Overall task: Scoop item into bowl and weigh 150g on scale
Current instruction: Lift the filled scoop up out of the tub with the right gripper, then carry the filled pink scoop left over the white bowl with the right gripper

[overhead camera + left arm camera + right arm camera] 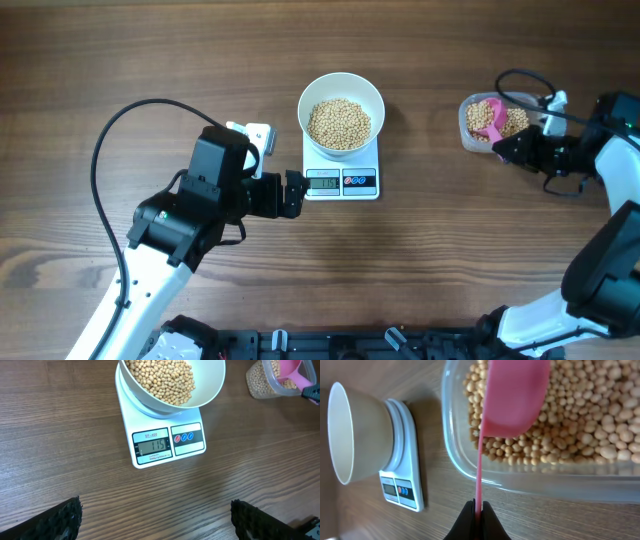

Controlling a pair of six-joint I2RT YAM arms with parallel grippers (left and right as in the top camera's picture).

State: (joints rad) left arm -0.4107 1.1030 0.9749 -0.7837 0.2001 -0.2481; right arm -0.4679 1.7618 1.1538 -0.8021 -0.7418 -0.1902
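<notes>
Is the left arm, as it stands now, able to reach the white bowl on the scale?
Probably yes. The open left gripper sits just beside the scale, and nothing stands between it and the bowl on top.

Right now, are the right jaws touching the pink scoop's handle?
Touching. The right wrist view shows the right jaws shut on the thin handle of the pink scoop, no gap either side; its cup sits over the beans.

left arm [170, 225] jaws spread wide, right arm [612, 250] jaws clamped

Overhead straight down — scale [341, 182] in all
</notes>
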